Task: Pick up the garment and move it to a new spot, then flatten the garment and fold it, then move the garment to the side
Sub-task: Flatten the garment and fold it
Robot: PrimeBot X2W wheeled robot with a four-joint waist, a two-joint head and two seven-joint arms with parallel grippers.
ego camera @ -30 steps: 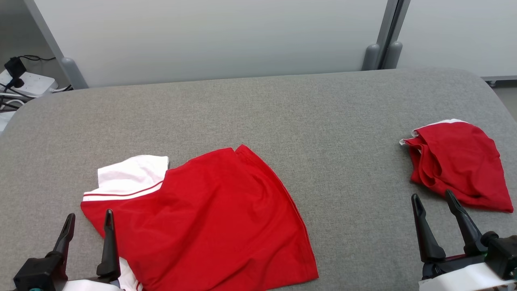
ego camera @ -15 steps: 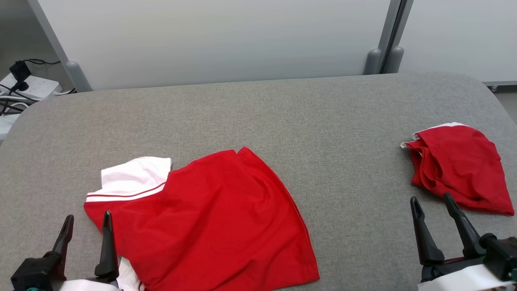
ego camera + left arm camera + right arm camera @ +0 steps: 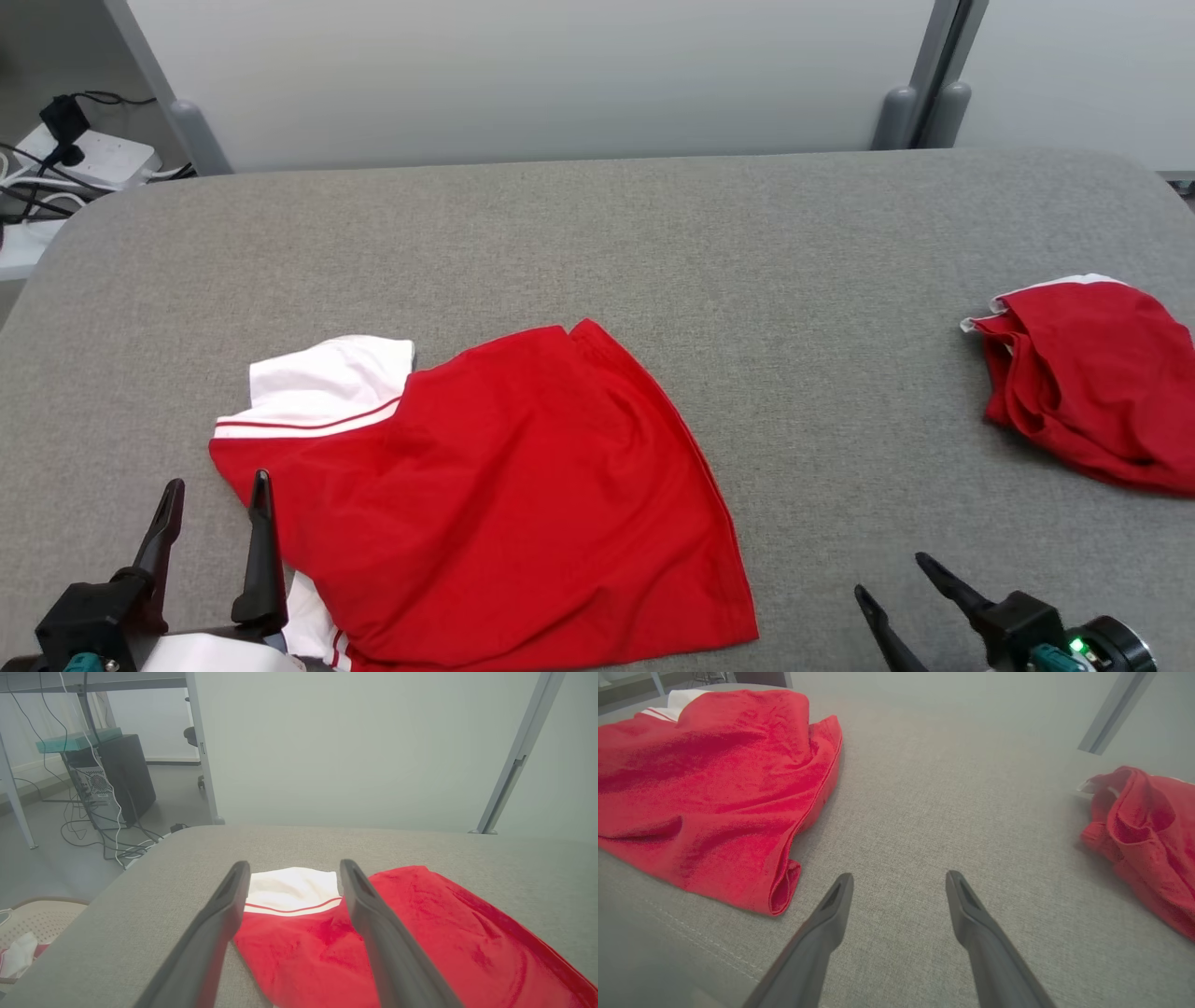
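Observation:
A red garment point(image 3: 504, 485) with a white, red-striped sleeve lies spread but rumpled at the near left-centre of the grey padded table point(image 3: 653, 243). It also shows in the left wrist view point(image 3: 420, 933) and the right wrist view point(image 3: 705, 779). My left gripper point(image 3: 217, 483) stands open at the garment's near left corner, its fingers point(image 3: 373, 933) framing the white sleeve without holding anything. My right gripper point(image 3: 889, 574) is open and empty low at the near right, over bare table point(image 3: 900, 875) between the two cloths.
A second red garment point(image 3: 1092, 373) lies crumpled at the table's right edge point(image 3: 1148, 826). A power strip with cables point(image 3: 84, 159) sits beyond the far left corner. A pale basket point(image 3: 32, 919) stands on the floor at the left. Grey posts point(image 3: 920, 103) rise behind the table.
The head camera has shifted a little. My right gripper has dropped towards the near edge and turned left, away from the crumpled garment. The left gripper and both garments have stayed put.

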